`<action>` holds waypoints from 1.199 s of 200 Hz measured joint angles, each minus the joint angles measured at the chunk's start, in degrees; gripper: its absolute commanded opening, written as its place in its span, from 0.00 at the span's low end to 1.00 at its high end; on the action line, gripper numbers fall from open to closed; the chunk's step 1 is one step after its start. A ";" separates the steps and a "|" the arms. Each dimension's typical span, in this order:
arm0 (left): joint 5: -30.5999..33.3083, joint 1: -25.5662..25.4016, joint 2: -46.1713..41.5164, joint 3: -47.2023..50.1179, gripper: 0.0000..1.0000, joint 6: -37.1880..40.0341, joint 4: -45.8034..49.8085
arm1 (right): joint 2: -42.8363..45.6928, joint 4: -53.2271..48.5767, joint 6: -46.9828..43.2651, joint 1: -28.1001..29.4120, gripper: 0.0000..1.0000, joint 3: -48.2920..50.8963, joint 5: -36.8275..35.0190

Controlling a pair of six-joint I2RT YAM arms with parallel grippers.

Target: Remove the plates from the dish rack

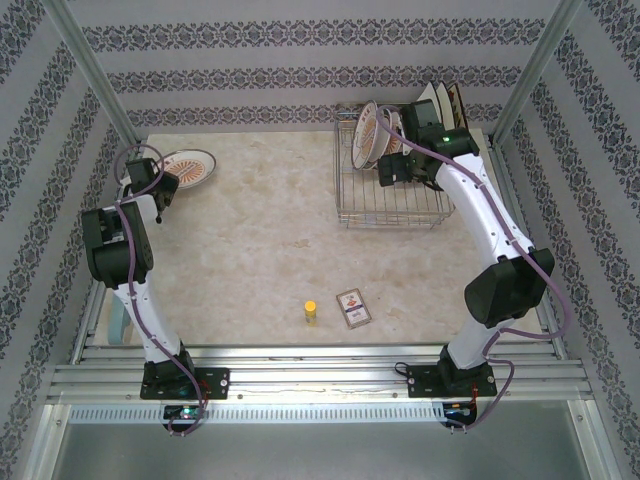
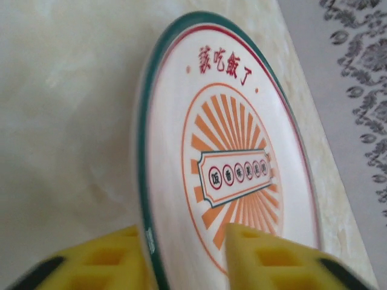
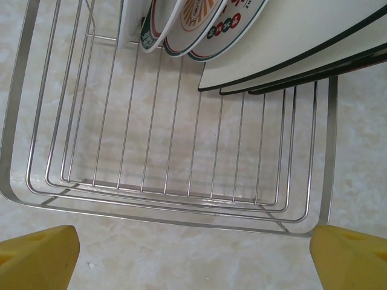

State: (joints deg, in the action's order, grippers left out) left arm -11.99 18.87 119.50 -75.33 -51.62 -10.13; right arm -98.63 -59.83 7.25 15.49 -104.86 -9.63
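Marble tabletop [image 1: 260, 230] carries the round white green-rimmed plate [image 2: 236, 169]; left gripper [image 2: 184, 238] straddles its rim, jaws slack, so we back straight off. Right gripper [image 3: 193, 235] gapes empty above chrome wire dish rack [image 3: 329, 151].

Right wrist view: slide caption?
Open right end effector above the dish rack; round plates and square plates racked at its far end.

Light is bright and even, shadows soft. In the left wrist view the fingers [image 2: 272, 260] are blurred; the surface [image 2: 60, 121] looks pale.
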 measured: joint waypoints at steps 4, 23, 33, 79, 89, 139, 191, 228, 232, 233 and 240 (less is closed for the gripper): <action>-0.22 0.00 0.00 -0.02 0.45 0.37 0.42 | 0.04 0.13 0.00 -0.04 0.98 0.22 0.04; -0.57 0.00 0.00 -0.04 0.47 1.51 2.08 | 0.44 0.52 0.00 -0.44 0.98 1.36 0.46; -0.59 0.00 0.00 -0.04 0.50 2.16 2.80 | 0.72 0.68 0.00 -0.76 0.98 2.01 0.70; 1.42 0.00 -1.88 -0.02 0.83 8.92 10.56 | 2.38 1.88 0.00 -1.14 0.98 4.31 1.81; 2.32 0.00 -2.93 0.02 0.88 10.27 12.37 | 2.60 2.34 0.00 -1.14 0.98 4.44 2.19; 6.21 -0.17 -14.36 3.58 1.00 21.46 20.09 | 3.34 3.74 0.00 -1.05 0.98 4.61 3.23; 4.92 -7.98 -29.83 3.72 1.00 36.33 34.42 | -2.97 4.74 0.09 3.63 0.96 -5.75 1.51; 3.61 -16.81 -35.01 3.48 1.00 42.34 44.89 | -19.26 4.90 0.90 5.79 0.89 -26.60 -1.60; 3.52 -17.03 -35.43 3.48 1.00 42.64 45.83 | -21.14 4.87 0.94 5.79 0.89 -28.83 -1.99; 3.43 -17.09 -35.58 3.48 1.00 42.73 46.12 | -21.53 4.83 0.94 5.79 0.88 -29.29 -2.03; 3.34 -17.35 -36.35 3.48 1.00 43.30 47.76 | -25.14 4.28 1.16 5.77 0.87 -33.73 -3.15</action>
State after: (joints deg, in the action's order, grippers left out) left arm -8.64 1.52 83.15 -71.85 -8.32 37.63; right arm -123.76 -55.55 8.40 21.26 -138.58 -12.78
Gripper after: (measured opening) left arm 0.998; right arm 0.887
